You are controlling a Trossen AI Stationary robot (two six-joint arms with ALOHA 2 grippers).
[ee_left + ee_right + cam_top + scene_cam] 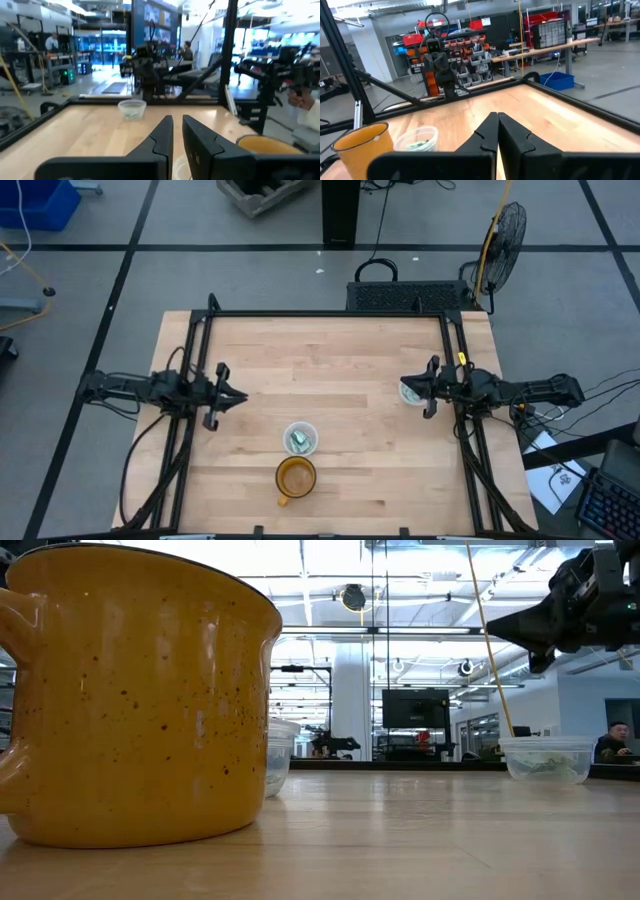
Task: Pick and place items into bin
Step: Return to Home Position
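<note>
Pale green-and-white packets (299, 441) lie in a clear cup (300, 437) on the near middle of the table. More greenish packets (545, 768) sit in a clear tub (409, 391) by the right edge. My right gripper (430, 389) hovers shut above that tub, holding nothing. My left gripper (226, 395) hovers near the left edge, well left of the cup. Its fingers stand a narrow gap apart and hold nothing. In the right wrist view the cup (417, 139) shows with its packets (419, 145).
A yellow speckled mug (295, 478) stands just nearer than the clear cup, almost touching it. It fills the left of the low view (130, 700). A black frame (330, 314) borders the wooden table. Bare wood lies across the far half of the table between the arms.
</note>
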